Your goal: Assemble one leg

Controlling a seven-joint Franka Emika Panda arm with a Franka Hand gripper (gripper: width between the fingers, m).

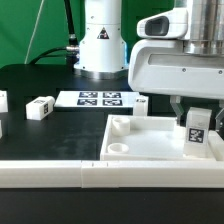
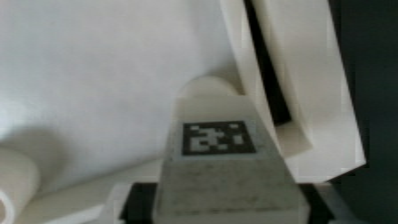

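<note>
My gripper (image 1: 197, 125) is shut on a leg (image 1: 197, 137), a small white post with a black-and-white tag on its face. I hold it upright over the right part of the large white tray-like panel (image 1: 150, 140), near its right rim. In the wrist view the leg (image 2: 221, 150) sits between my dark fingertips (image 2: 139, 200), and the panel's raised rim (image 2: 294, 90) runs beside it. A round corner hole (image 1: 119, 146) lies at the panel's near left corner.
Another white leg (image 1: 41, 107) lies on the black table at the exterior view's left, and more white parts (image 1: 3, 101) show at the left edge. The marker board (image 1: 99, 99) lies behind the panel. A white rail (image 1: 60, 172) runs along the front.
</note>
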